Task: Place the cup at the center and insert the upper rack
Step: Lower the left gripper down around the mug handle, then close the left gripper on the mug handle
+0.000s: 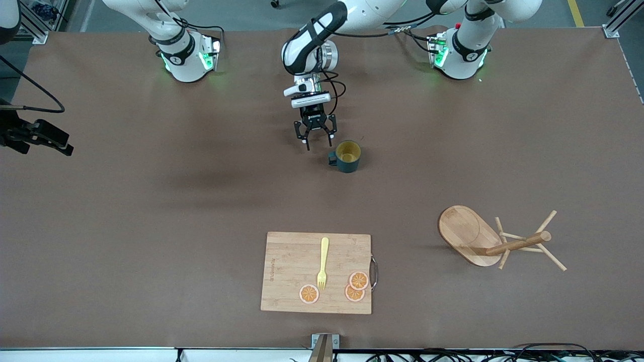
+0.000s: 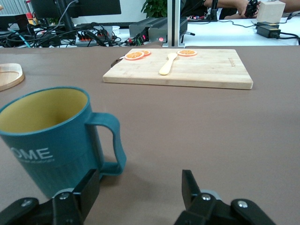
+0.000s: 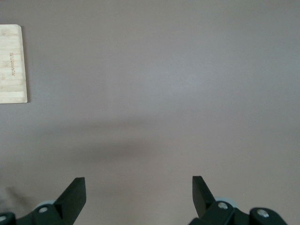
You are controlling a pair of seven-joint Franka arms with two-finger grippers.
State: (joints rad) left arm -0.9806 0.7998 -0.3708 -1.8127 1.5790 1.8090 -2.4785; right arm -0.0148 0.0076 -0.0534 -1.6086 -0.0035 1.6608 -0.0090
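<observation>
Cup (image 1: pixel 347 156) upright near mid-desk, just beside left end effector (image 1: pixel 315 143), spread wide and empty; right end effector (image 3: pixel 138 199) waiting, likewise open, holding nothing. Placement not yet done; next, grasping cup.

Brown table (image 1: pixel 151 226) carries cup (image 1: pixel 347 156), upright upper rack (image 1: pixel 495 241), cutting board (image 1: pixel 297 271).

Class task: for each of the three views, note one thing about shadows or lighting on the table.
Front view: a soft dark shadow on the table, green lights glowing at both arm bases. Left wrist view: even light on the cup. Right wrist view: a blurred shadow band over bare table.
</observation>
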